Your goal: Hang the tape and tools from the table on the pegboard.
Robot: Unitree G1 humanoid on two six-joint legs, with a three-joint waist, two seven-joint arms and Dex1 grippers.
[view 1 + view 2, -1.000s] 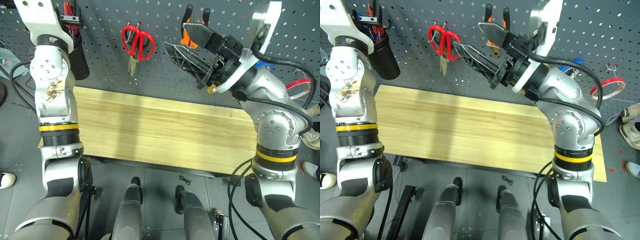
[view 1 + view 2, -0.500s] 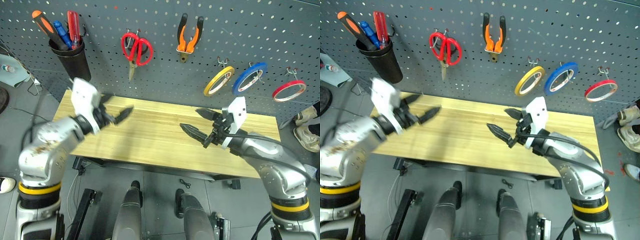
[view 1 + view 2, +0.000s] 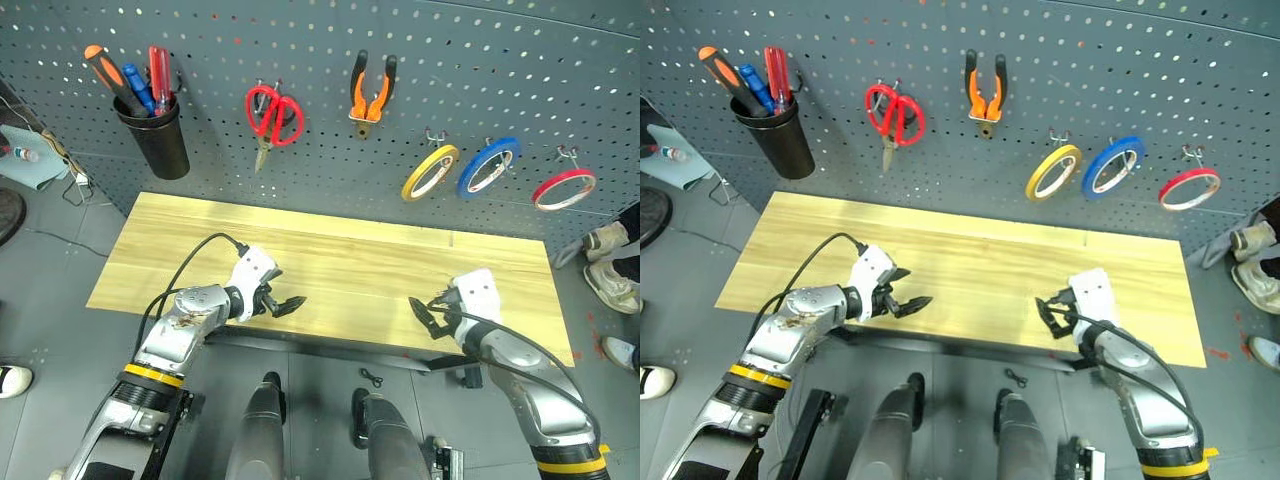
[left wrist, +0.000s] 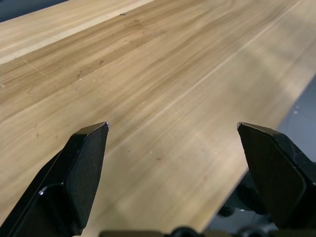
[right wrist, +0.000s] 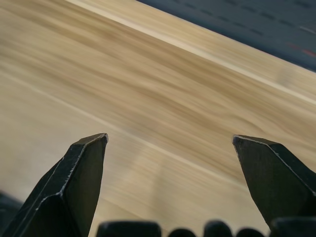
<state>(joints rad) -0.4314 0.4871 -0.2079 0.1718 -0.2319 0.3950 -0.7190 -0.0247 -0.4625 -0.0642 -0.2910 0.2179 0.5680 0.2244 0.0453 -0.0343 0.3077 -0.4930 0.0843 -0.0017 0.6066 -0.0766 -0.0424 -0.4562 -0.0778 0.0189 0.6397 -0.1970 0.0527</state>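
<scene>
On the dark pegboard (image 3: 210, 40) hang the yellowish tape (image 3: 431, 172), the red-handled scissors (image 3: 272, 113) and the orange-and-black pliers (image 3: 369, 90). The red-handled screwdriver (image 3: 159, 70) stands in the black cup (image 3: 166, 145). Both grippers are low over the front edge of the light wood table (image 3: 340, 250). My left gripper (image 3: 283, 298) is open at the left, with bare wood between its fingers (image 4: 84, 168). At the right, my right gripper (image 3: 428, 310) is open too, nothing between its fingers (image 5: 74, 182).
The cup also holds an orange-handled (image 3: 105, 70) and a blue-handled screwdriver (image 3: 137, 85). A blue ring (image 3: 488, 166) and a red ring (image 3: 563, 189) hang right of the tape. A person's shoes (image 3: 605, 265) show at the far right on the floor.
Both arms have come down from in front of the pegboard to the table's front edge, grippers still open. The head view has shifted, now taking in more of the board.
</scene>
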